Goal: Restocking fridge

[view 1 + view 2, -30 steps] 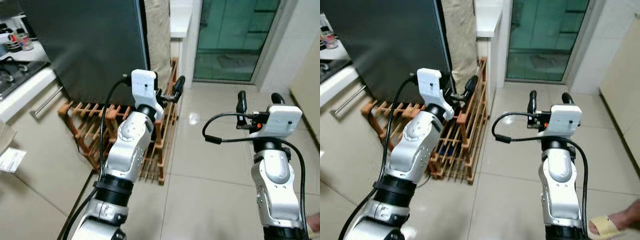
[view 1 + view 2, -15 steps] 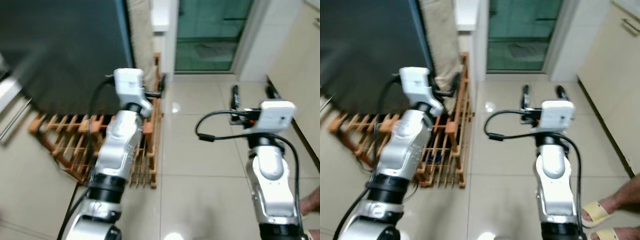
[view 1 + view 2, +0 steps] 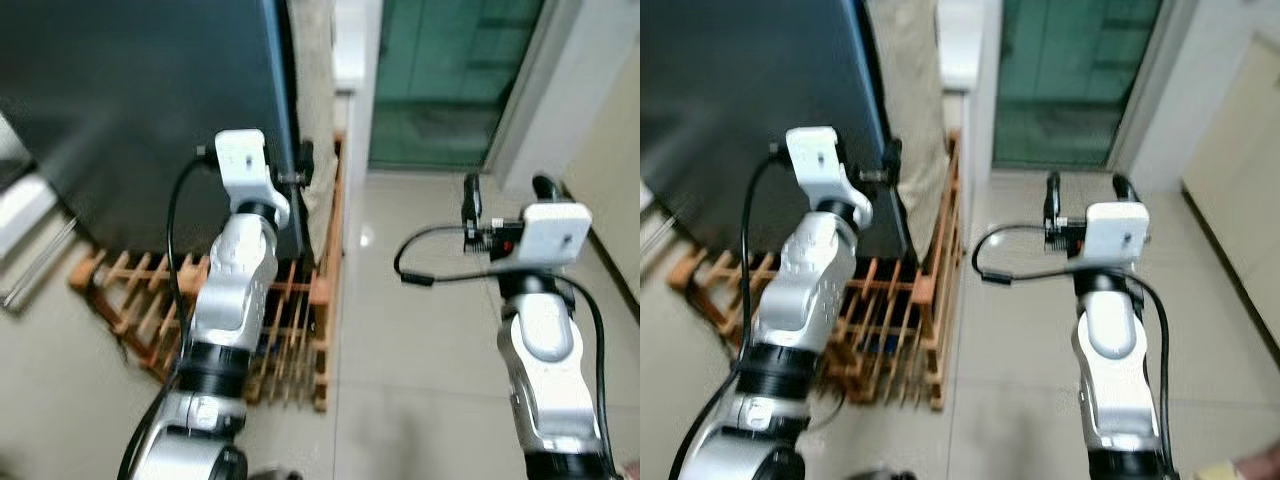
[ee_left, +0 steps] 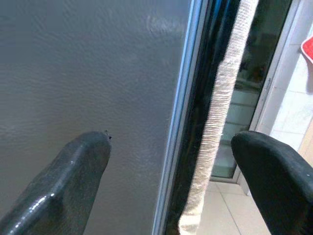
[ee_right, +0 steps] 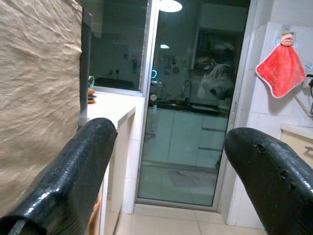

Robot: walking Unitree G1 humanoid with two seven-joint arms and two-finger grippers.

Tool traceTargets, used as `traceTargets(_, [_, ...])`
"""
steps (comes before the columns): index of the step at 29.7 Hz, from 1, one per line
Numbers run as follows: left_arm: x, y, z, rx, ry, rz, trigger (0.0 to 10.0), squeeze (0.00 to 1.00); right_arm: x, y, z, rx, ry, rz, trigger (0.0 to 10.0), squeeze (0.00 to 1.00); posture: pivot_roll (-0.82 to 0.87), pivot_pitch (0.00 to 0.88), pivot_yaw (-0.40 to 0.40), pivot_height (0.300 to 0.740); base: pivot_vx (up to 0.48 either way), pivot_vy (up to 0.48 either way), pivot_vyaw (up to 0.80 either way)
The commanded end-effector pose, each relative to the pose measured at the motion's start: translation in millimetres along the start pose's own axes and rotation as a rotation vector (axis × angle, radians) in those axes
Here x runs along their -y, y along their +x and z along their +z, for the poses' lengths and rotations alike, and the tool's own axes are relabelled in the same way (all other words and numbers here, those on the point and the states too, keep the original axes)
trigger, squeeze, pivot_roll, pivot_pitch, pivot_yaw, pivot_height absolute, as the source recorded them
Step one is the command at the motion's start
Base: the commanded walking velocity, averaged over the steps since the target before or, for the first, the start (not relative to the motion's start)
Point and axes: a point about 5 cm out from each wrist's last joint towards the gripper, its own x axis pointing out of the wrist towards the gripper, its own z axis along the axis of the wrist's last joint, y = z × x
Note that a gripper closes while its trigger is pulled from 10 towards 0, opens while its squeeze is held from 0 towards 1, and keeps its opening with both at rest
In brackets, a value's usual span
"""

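Observation:
The fridge [image 3: 140, 100] is a tall dark grey unit with its door closed, at the upper left. My left gripper [image 3: 302, 168] is raised against the door's right edge. In the left wrist view the left gripper [image 4: 171, 161] is open, with its fingers [image 4: 73, 181] standing either side of the door edge and a beige cloth strip [image 4: 215, 122]. My right gripper [image 3: 507, 192] is held up over the floor to the right, open and empty, facing a glass door [image 5: 186, 122].
A wooden slatted rack [image 3: 290, 320] stands on the floor at the fridge's base, under my left arm. A beige cloth [image 3: 315, 70] hangs on the fridge's side. The glass door [image 3: 450, 80] is ahead, with tiled floor [image 3: 400, 330] before it. A person's foot [image 3: 1260, 462] is at lower right.
The view has swung and the fridge now looks closer. My left gripper has moved across to the door's right edge. The right arm keeps its raised pose.

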Motion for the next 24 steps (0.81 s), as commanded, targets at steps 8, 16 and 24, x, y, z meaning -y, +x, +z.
traceTargets(8, [16.6, 16.9, 4.9, -0.022, -0.001, -0.024, 10.0, 0.00, -2.2, 2.1, 5.2, 0.004, 0.017, 0.005, 10.0, 0.00, -0.21, 0.000, 0.054, 0.740, 0.000, 0.000, 0.00])
traceTargets(16, [30.9, 27.2, 3.6, -0.042, -0.004, -0.042, 10.0, 0.00, -1.1, -3.4, 1.6, -0.028, 0.022, 0.005, 10.0, 0.00, -0.22, 0.018, 0.063, 0.740, 0.000, 0.000, 0.00])
traceTargets(24, [31.3, 30.4, -0.3, -0.071, 0.005, -0.071, 10.0, 0.00, 0.7, -13.9, -0.5, -0.054, 0.019, -0.015, 10.0, 0.00, -0.24, 0.021, 0.084, 0.740, 0.000, 0.000, 0.00])
